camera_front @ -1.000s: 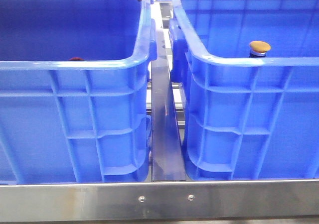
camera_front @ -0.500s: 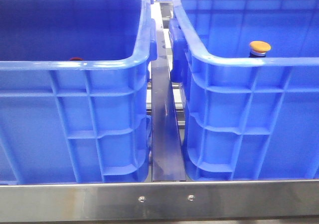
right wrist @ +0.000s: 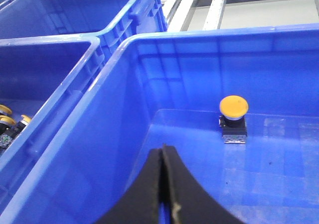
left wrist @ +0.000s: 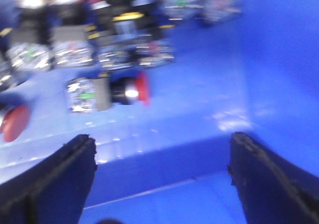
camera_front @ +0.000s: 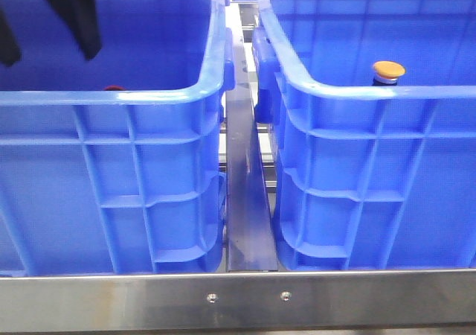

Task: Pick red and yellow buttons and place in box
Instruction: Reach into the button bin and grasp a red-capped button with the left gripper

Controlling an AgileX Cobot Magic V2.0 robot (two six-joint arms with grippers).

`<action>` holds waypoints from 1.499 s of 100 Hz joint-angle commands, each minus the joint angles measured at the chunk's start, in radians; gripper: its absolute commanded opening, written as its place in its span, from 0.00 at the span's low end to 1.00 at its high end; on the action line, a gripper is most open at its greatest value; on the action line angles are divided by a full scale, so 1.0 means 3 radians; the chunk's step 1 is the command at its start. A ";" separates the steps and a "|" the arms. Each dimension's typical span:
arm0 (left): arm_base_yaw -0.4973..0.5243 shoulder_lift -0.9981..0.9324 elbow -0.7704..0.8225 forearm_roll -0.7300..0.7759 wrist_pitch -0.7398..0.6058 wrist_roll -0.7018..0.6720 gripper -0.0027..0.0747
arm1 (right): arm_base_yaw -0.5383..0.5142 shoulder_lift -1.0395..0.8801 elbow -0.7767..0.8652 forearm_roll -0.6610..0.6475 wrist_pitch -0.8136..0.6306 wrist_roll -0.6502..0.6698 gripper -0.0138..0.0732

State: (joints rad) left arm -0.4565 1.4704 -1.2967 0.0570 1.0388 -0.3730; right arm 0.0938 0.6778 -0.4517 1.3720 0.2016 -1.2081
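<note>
Red button [left wrist: 127, 90] is your target, lying on its side on the floor of the left crate [camera_front: 149, 97], cap facing three o'clock in the left wrist view, and your left gripper [left wrist: 162, 176] is right over it with the jaws spread wide and empty, one dark finger at each lower corner, the button framed toward twelve o'clock between them. That wide spread makes sense: the button lies loose in front of a blurred row of other switches [left wrist: 84, 40], with a second red cap [left wrist: 14, 122] off at nine o'clock, so you want room to straddle just the one. In the front view the left arm's dark fingers [camera_front: 74, 15] now hang well inside the left crate at ten o'clock; half a second ago only a dark tip showed at the top edge, and a second ago it sat up near the gap between the crates, so you're dropping in fast, and the wrist picture is smeared with it. Over on the right, your right gripper [right wrist: 162, 194] has its fingers pressed together, holding nothing, poised above the floor of the right crate [camera_front: 372, 89]. Yellow button [right wrist: 233, 118] stands upright on its base there, up at two o'clock from those fingertips and well apart from them, looking like it's already delivered; in the front view its cap [camera_front: 388, 70] peeks over the rim, unmoved across all three frames.
</note>
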 commanded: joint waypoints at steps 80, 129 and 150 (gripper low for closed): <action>0.0340 0.1167 -0.0946 -0.0375 0.0006 0.0418 0.70 | -0.0010 -0.0013 -0.0083 0.0038 0.0067 -0.0031 0.12; 0.0408 0.1239 -0.0960 -0.0390 -0.0063 0.0484 0.22 | -0.0010 -0.0013 -0.0083 0.0038 0.0070 -0.0031 0.12; 0.0408 0.1209 -0.0960 -0.0393 -0.0121 0.0484 0.05 | -0.0010 -0.0013 -0.0083 0.0038 0.0073 -0.0031 0.12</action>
State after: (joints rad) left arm -0.3381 1.8919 -1.5516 -0.0483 1.0432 -0.2268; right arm 0.0938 0.6778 -0.4517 1.3720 0.2256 -1.2088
